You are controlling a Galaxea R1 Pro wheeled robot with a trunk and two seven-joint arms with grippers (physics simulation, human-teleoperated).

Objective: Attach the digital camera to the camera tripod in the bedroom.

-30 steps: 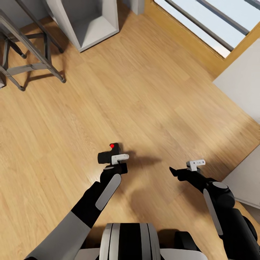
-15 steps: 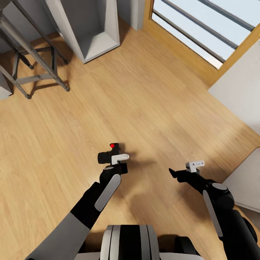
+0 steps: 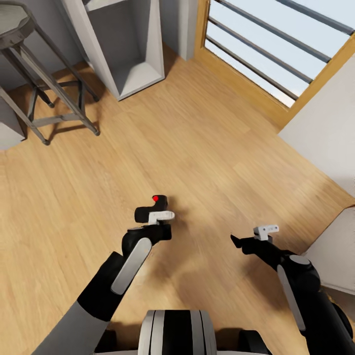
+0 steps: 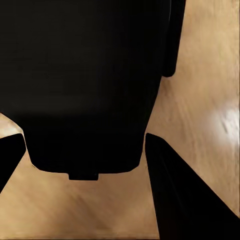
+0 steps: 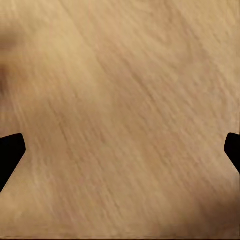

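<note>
- Floor (image 3: 207, 148): light wood planks with fine grain running diagonally, matte with a soft sheen; it is the backdrop in both wrist views.
- Camera (image 3: 152, 209): small matte-black boxy body with a hump on top and a bright red round button. It is held above the floor, out in front of the robot's trunk (image 3: 177, 333), casting a soft shadow on the planks just to the right of it.
- Left gripper (image 3: 157, 221): black fingers clamped on the camera, with a small white block beside the body. In the left wrist view the camera (image 4: 85, 85) is a broad, smooth dark mass with rounded lower corners and a small tab on its edge, flanked by two dark pointed fingers (image 4: 170, 190).
- Right gripper (image 3: 242, 242): held over the floor, to the right of the camera and well apart from it, carrying nothing. The right wrist view has the two dark fingertips (image 5: 9, 152) at opposite edges with bare wood between, so it is spread wide.
- Stool (image 3: 29, 64): round grey seat on thin, splayed dark metal legs with cross rungs, far beyond the camera to the left.
- Shelf (image 3: 123, 44): white, flat-panelled tall open unit standing on the floor, just right of the stool.
- Door (image 3: 276, 59): wooden frame with pale frosted panes and grey bars, beyond the camera to the right.
</note>
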